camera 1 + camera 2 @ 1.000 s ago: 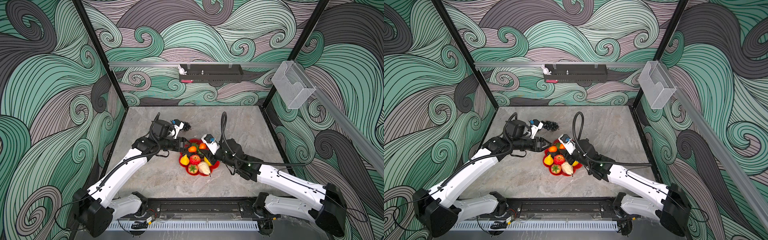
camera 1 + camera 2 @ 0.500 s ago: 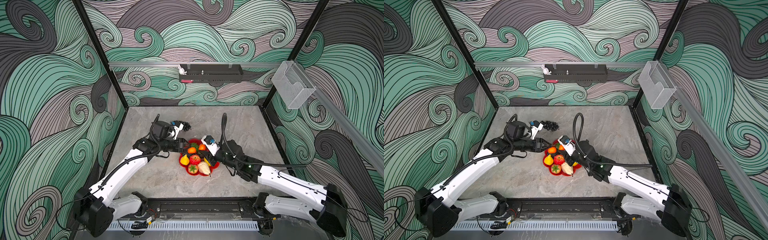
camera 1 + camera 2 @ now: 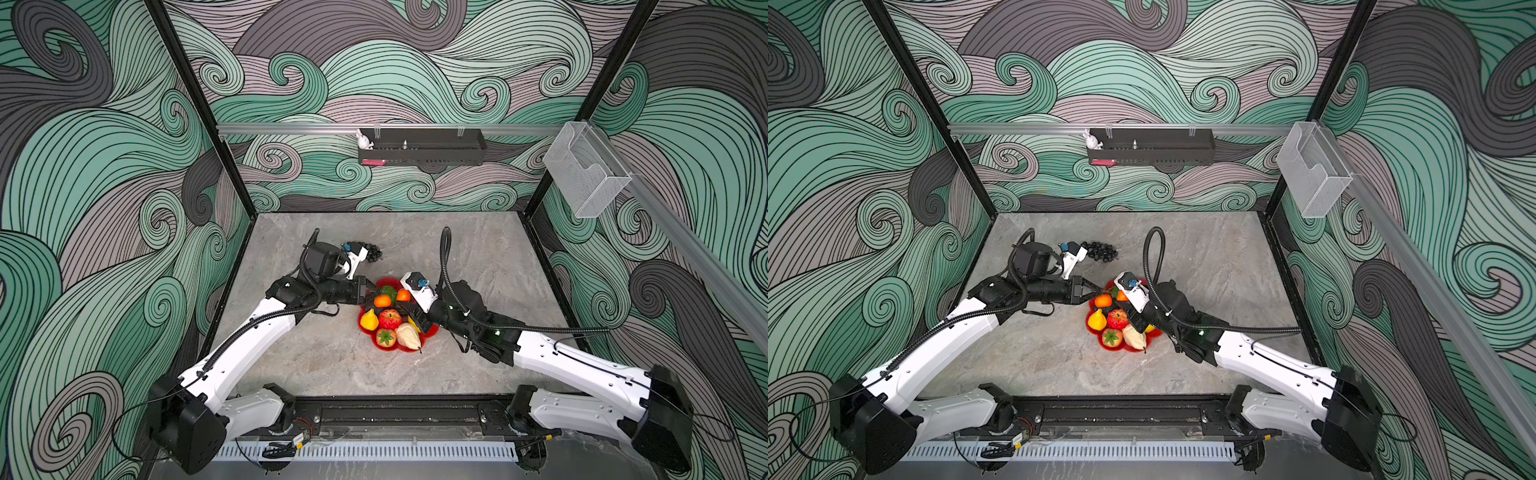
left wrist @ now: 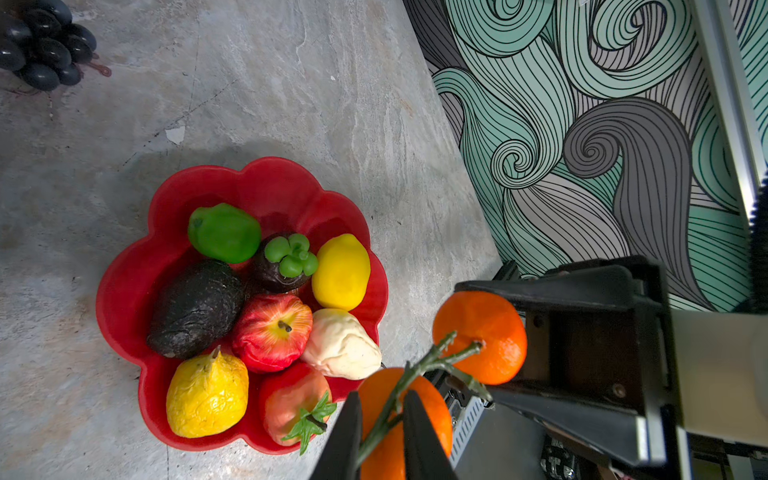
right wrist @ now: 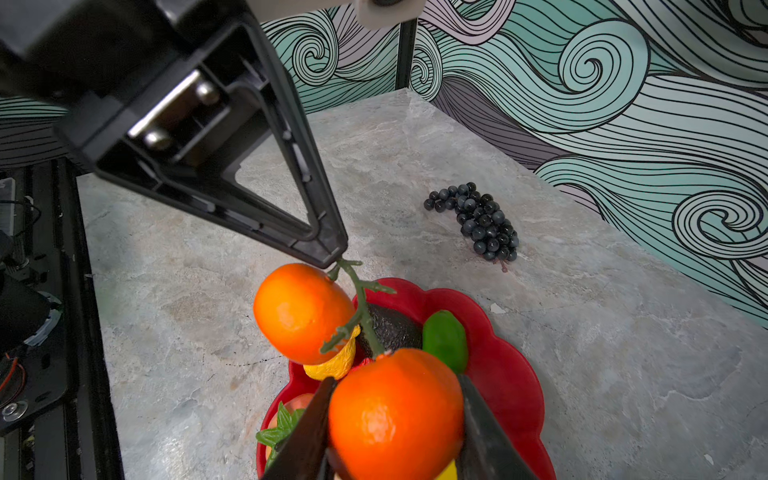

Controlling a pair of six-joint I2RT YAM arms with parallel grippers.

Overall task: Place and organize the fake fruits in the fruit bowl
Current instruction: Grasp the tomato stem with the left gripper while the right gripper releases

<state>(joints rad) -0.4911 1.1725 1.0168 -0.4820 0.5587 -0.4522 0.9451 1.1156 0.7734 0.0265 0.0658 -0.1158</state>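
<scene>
fruit bowl (image 4: 120,299), red with a scalloped rim, sits on the grey table (image 3: 324,365) near its middle in both top views. contents, from the left wrist view: green lime (image 4: 224,232), dark avocado (image 4: 195,307), dark round fruit (image 4: 282,266) with a green cap, smooth lemon (image 4: 340,272), red apple (image 4: 272,332), pale pear (image 4: 340,345), wrinkled lemon (image 4: 208,397) and strawberry (image 4: 293,405) with green leaves. all are packed close, most touching a neighbour. the part of the bowl beyond the lime is bare red. two oranges (image 3: 392,298), joined by a green stem (image 5: 359,307), are held up off the bowl, over its far side in both top views. right jaws stand partly open and clamp one orange (image 5: 395,411) from both sides. left jaws are nearly closed, still closing around the green stem near its upper end. from the left wrist, the fingers (image 4: 345,432) show only a thin gap, with the stem running through it. second orange (image 5: 301,311) hangs from the stem just under the tip of the left jaws, and neither pair grips it. the two arms meet tip to tip above the bowl. dark grapes (image 5: 478,224) lie alone on the table, well apart from the bowl, toward the back wall and just beside the left arm's wrist in both top views.
</scene>
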